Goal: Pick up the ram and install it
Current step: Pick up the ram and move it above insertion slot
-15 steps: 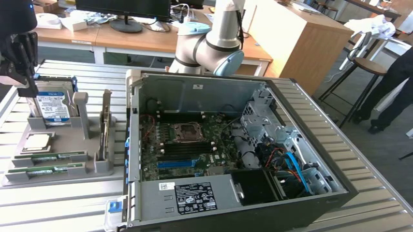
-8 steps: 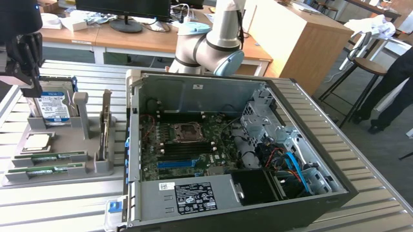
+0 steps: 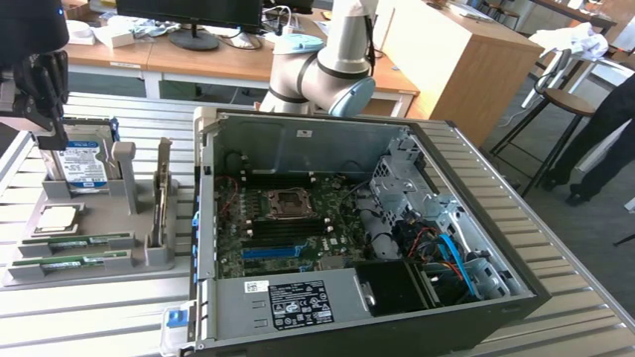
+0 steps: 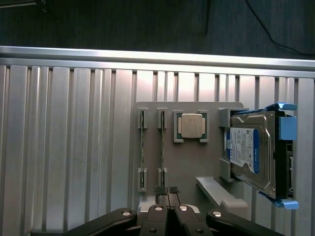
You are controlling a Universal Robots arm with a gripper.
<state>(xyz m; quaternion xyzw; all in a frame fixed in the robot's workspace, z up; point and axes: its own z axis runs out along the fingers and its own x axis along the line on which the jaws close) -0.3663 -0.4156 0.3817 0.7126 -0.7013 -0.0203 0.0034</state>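
Observation:
Two ram sticks (image 3: pixel 77 241) (image 3: pixel 71 262) lie in slots of a grey holder (image 3: pixel 109 207) on the ribbed metal table, at the exterior view's left. In the wrist view they stand edge-on as thin green strips (image 4: pixel 142 150) (image 4: pixel 162 147) in the holder (image 4: pixel 187 167). My gripper (image 3: pixel 47 130) hangs above the holder's near end, well above the sticks. Its fingertips (image 4: pixel 161 190) are pressed together with nothing between them, so the gripper (image 4: pixel 167 191) is shut and empty.
The holder also carries a CPU (image 4: pixel 191 126), a hard drive in blue rails (image 4: pixel 253 152) and an upright expansion card (image 3: pixel 162 193). An open computer case (image 3: pixel 297 134) with its motherboard (image 3: pixel 288 223) fills the middle. A person (image 3: pixel 605 126) stands beside a stool (image 3: pixel 567 100) at the exterior view's right.

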